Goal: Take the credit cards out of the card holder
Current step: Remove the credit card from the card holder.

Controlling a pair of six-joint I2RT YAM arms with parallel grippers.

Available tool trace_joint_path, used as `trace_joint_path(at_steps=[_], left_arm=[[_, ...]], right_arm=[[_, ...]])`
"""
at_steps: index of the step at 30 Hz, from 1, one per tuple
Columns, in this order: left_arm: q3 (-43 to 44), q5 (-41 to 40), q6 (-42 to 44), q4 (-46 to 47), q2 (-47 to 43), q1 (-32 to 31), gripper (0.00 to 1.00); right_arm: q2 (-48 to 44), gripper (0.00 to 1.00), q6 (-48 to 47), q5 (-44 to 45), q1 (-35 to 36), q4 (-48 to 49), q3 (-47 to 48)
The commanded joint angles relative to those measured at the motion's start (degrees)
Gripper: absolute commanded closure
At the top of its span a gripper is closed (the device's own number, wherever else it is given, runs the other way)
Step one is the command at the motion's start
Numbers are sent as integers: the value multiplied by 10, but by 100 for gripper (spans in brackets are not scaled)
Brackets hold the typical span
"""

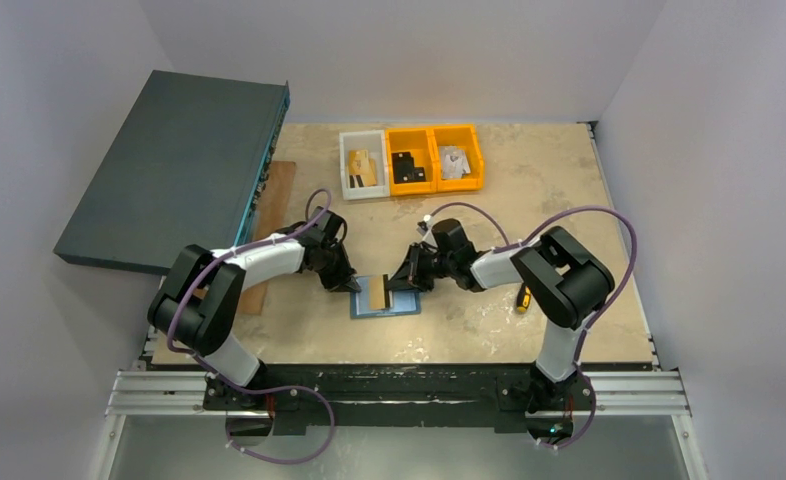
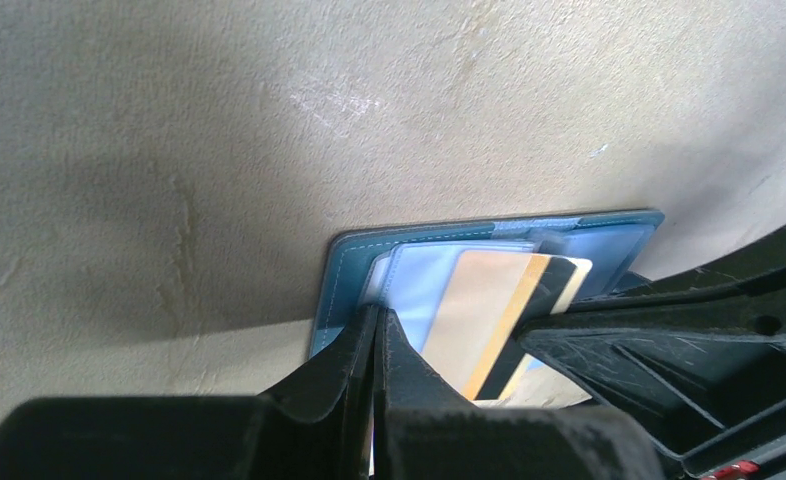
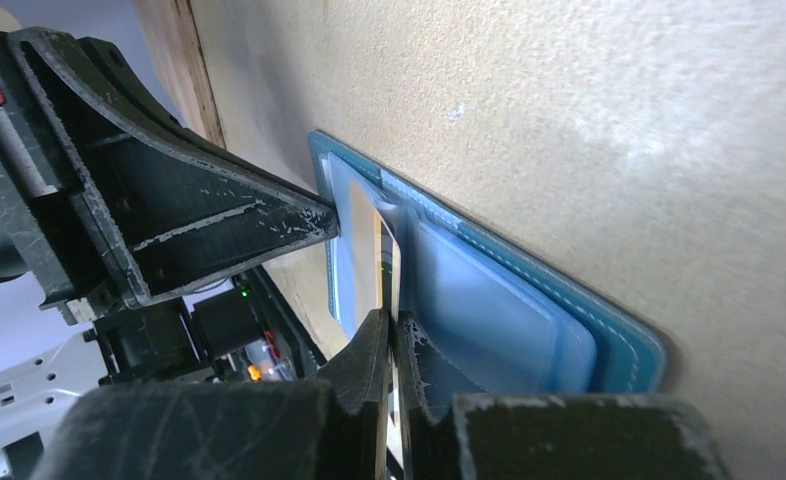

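Card holder [image 1: 406, 306] lies open on table [image 1: 529, 200] between arms. Left gripper [image 2: 377, 318] fingers pressed together, pinning its pocket edge. Right gripper [image 3: 394, 325] pinches gold-tan card [image 2: 479, 310], partly out; extraction looks unfinished.

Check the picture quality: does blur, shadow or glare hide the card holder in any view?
Top external: evenly lit and sharp, though the card holder is small. Left wrist: its own jaws are a dark blur, a soft shadow crosses the table, the gold card is clear. Right wrist: near jaws out of focus, holder readable; no glare.
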Motion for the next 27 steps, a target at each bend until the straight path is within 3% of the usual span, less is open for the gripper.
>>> trace_joint_path(at_steps=[1,12,25,27], left_arm=[[-30,-103,8,-63,23,-4,100],[-28,-103,11,-63,10,-4,100],[30,-88,64,-67,-90,-32,100],[37,-85,70,-68,-109,-36,86]], right_arm=[[-42,100,-28,36,-23,-40,-21],[-93,100,-59,49,-57,-86,-39],[-130,100,-65,42,-60,-115,-10],[-135,100,-64,39,-60,-117,-8]])
